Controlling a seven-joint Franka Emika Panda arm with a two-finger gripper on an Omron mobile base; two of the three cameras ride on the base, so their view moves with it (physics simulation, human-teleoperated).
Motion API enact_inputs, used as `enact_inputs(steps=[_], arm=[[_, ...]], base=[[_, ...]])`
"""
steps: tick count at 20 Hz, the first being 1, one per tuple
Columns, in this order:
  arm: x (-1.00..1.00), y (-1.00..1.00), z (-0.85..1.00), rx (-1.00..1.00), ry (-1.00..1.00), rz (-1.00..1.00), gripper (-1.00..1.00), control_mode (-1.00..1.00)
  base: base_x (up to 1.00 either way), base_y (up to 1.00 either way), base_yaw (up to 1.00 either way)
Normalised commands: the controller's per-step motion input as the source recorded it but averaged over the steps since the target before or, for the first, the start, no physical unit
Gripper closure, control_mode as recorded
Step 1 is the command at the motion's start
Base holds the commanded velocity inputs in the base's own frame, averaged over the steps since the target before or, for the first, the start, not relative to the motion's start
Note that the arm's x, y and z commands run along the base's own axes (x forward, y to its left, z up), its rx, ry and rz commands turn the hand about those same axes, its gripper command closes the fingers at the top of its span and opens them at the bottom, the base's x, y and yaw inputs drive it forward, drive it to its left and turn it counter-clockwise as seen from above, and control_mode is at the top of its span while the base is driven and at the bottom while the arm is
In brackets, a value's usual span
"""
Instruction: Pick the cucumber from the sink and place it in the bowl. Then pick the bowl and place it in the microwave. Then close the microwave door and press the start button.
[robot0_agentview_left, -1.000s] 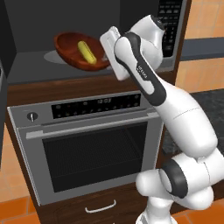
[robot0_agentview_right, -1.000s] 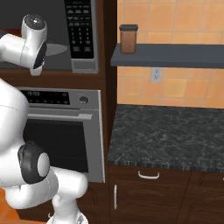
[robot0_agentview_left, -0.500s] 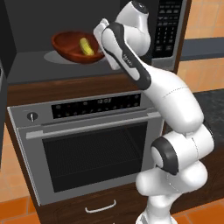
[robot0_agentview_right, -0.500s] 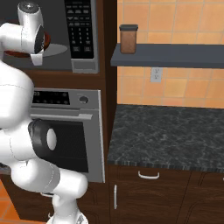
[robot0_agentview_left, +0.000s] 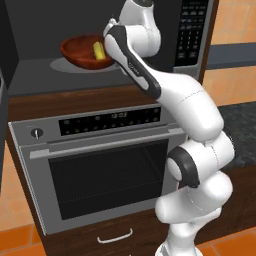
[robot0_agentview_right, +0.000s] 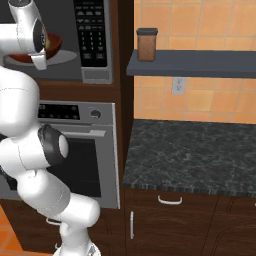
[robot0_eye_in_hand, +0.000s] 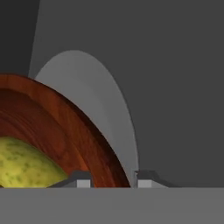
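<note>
Orange tiled wall (robot0_agentview_right: 200, 20), dark speckled counter (robot0_agentview_right: 195, 155), brown cabinets (robot0_agentview_right: 170, 225), grey shelf (robot0_agentview_right: 195, 62), perhaps a socket (robot0_agentview_right: 176, 85)

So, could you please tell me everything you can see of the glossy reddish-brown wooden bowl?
The wide, shallow, glossy reddish-brown wooden bowl sits upright inside the black microwave's open cavity, over its pale round turntable plate. Fine ring grain shows on its inner wall. The small speckled yellow-green cucumber lies inside it. The gripper is closed narrowly on the bowl's near rim, one fingertip inside, one outside.
</note>
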Motion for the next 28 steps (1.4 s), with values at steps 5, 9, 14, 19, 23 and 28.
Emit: enact_inputs(steps=[5,9,14,19,23,28], arm=[[0.02,0.00,-0.02,-0.01,-0.04,-0.03,-1.00,-1.00],[-0.45,0.00,-0.02,-0.01,-0.26,0.00,-1.00,-1.00],[-0.84,0.00,-0.15,0.00,-0.24,0.00,-1.00,-1.00],[-0.83,0.00,-0.41,-0.19,-0.17,0.00,-1.00,-1.00],[-0.57,0.00,-0.30,-0.38,-0.11,-0.01,-1.00,-1.00],[-0.86,0.01,-0.02,-0.47,-0.15,-0.08,-1.00,-1.00]], base=[[0.00,0.00,0.00],[0.00,0.00,0.00],[0.00,0.00,0.00],[0.00,0.00,0.00],[0.00,0.00,0.00],[0.00,0.00,0.00]])
